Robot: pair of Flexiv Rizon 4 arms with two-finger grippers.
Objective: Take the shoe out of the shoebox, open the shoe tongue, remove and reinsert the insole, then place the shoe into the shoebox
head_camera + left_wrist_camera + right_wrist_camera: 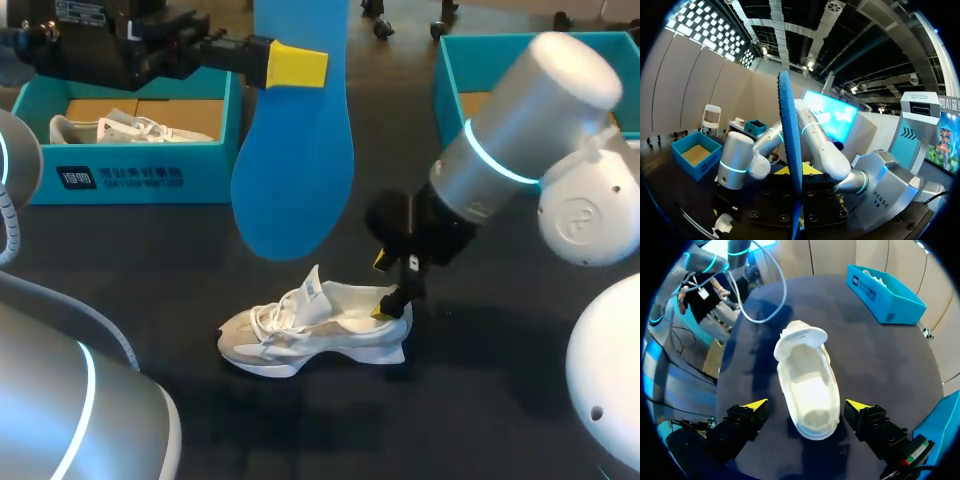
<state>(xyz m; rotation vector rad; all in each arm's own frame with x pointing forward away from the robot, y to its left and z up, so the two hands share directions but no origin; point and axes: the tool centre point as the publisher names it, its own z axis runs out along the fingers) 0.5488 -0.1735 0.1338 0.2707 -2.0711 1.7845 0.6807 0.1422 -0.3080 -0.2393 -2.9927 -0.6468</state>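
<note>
Blue foam is what your left pincer [297, 65] is gripping: it is closed on the insole [295, 170] near its middle, and the insole is hanging flat-on in the air over the far middle of the table [480, 400], above the shoe [315, 330]. You are dealing with a light, floppy sheet, so it will probably bend and sway if you swing it; keeping hold near the middle and feeding one end in first looks sensible.

The pale shoe is lying on its sole in the middle of the table, toe to the left and heel to the right, with the tongue [312, 285] standing up and the mouth open. Your right pincer [805, 407] is spread wide on either side of the heel, neither finger touching it as far as the right wrist view shows. The shoe looks light, with a soft upper and a stiffer sole and heel, so the heel is likely the best place to steady it.

The left shoebox [130, 170], at the far left, is holding another shoe [120, 128]; the right shoebox [450, 70] is sitting at the far right.
</note>
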